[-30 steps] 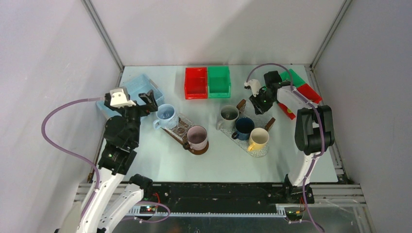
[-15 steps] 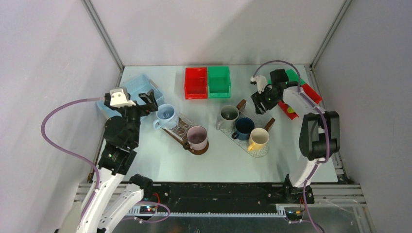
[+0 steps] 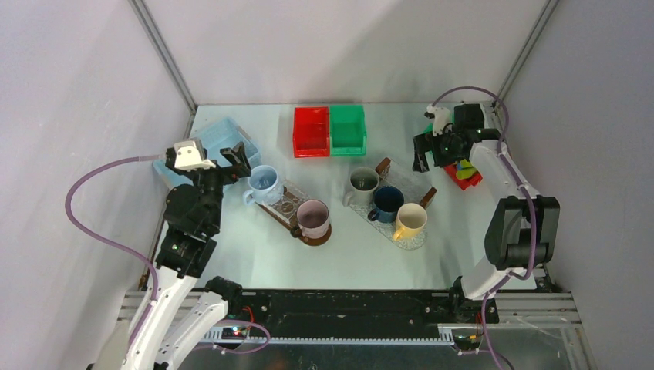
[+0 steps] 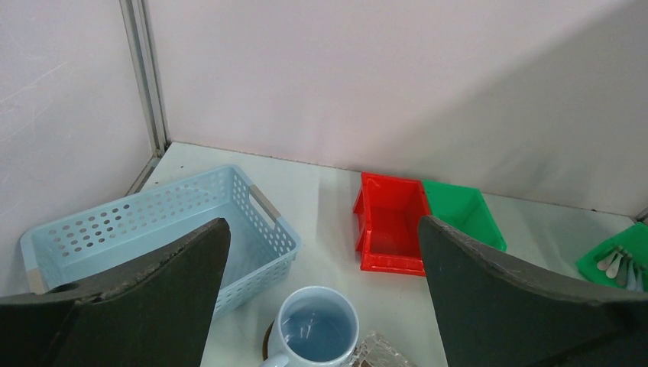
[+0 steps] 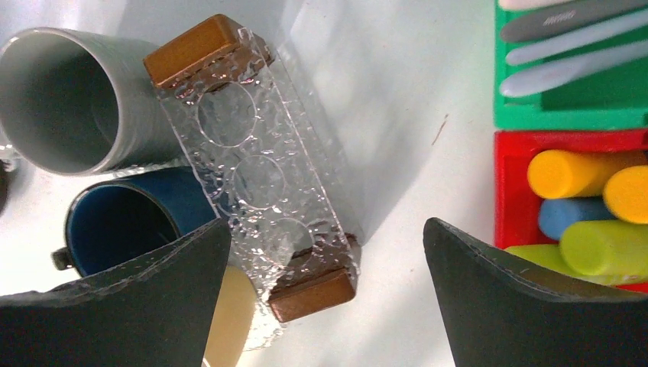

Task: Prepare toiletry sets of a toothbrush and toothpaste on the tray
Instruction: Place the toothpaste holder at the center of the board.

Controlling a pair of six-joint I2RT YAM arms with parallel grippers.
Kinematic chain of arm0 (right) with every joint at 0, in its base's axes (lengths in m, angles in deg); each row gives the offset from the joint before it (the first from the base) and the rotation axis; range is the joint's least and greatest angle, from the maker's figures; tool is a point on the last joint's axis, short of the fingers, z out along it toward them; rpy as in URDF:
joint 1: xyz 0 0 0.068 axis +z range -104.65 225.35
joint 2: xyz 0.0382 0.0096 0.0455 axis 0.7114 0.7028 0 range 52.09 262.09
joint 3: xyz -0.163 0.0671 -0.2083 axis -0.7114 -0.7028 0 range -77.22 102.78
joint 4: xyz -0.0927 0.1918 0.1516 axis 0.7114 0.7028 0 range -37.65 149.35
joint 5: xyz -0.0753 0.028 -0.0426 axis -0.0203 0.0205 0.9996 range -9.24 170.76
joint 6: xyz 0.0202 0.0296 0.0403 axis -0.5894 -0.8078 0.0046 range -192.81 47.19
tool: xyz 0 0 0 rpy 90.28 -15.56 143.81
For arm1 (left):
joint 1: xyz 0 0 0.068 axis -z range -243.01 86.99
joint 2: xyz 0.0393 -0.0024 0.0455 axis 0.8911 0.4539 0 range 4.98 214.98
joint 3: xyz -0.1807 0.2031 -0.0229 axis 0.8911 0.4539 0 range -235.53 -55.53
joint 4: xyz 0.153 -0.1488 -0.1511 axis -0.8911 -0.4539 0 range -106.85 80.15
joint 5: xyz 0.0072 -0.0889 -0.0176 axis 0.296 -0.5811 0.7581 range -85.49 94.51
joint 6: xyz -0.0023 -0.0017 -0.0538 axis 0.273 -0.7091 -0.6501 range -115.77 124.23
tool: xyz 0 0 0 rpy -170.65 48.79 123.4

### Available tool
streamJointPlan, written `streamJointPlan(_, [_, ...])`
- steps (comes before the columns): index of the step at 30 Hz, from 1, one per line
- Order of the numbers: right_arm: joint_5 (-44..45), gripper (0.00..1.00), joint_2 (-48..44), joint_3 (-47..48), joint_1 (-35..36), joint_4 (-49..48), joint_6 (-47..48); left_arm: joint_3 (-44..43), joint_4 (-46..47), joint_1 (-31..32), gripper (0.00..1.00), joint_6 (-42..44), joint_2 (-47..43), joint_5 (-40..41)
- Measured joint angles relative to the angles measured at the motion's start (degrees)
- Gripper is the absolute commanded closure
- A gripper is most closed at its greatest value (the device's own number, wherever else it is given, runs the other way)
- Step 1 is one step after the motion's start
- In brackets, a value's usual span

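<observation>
In the right wrist view a clear tray (image 5: pixel 260 176) with brown wooden ends lies bare on the table. Right of it, a green bin (image 5: pixel 573 107) holds pale toothbrushes (image 5: pixel 573 42). A red bin (image 5: pixel 506 183) holds yellow (image 5: pixel 569 172), orange (image 5: pixel 630 191), blue (image 5: pixel 573 214) and lime (image 5: pixel 604 248) toothpaste tubes. My right gripper (image 5: pixel 327 229) hangs open and empty above the tray's near end, at the back right in the top view (image 3: pixel 429 154). My left gripper (image 4: pixel 322 225) is open and empty above a light blue mug (image 4: pixel 315 329).
Grey (image 3: pixel 362 181), dark blue (image 3: pixel 385 203) and yellow (image 3: pixel 409 220) mugs stand along the right tray. A second tray (image 3: pixel 281 202) carries the light blue and pink (image 3: pixel 313 218) mugs. A blue basket (image 3: pixel 208 139) sits at the back left. Red (image 3: pixel 311 131) and green (image 3: pixel 348 129) bins stand at the back.
My right arm has swung back and to the right, from the tray's far end toward the bins, and its jaws have spread wide. The left arm has not moved.
</observation>
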Motion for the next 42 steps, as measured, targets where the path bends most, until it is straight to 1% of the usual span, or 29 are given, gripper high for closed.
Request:
streamJointPlan(5, [-2.0,0.01,0.3,-2.4,-0.5,-0.5,-5.3,0.0,0.0,0.0,0.0,0.0,0.0,0.0])
streamJointPlan(11, [-3.3,0.01,1.8,-6.5,-0.5,-1.3,-9.3,0.0,0.0,0.0,0.0,0.0,0.0,0.0])
streamJointPlan(20, [-4.5,0.01,1.9,-10.9,-0.3,-2.4,-11.5,0.0,0.4,0.0,0.0,0.0,0.0,-0.1])
streamJointPlan(28, [-4.3,0.01,0.9,-12.0,-0.1,-2.5,-13.0,0.0,0.5,0.0,0.0,0.0,0.0,-0.2])
streamJointPlan(32, [-2.0,0.0,-2.4,-12.3,-0.4,-3.2,-14.3,0.0,0.5,0.0,0.0,0.0,0.0,-0.2])
streamJointPlan(37, [3.0,0.0,-11.5,-12.2,-2.2,-6.7,-18.1,0.0,0.5,0.0,0.0,0.0,0.0,-0.2])
streamJointPlan(39, [5.6,0.01,-15.8,-12.2,-3.3,-8.7,-20.8,0.0,0.5,0.0,0.0,0.0,0.0,-0.2])
streamJointPlan(42, [12.4,0.01,-22.8,-12.2,-4.8,-11.8,-28.1,0.0,0.5,0.0,0.0,0.0,0.0,-0.2])
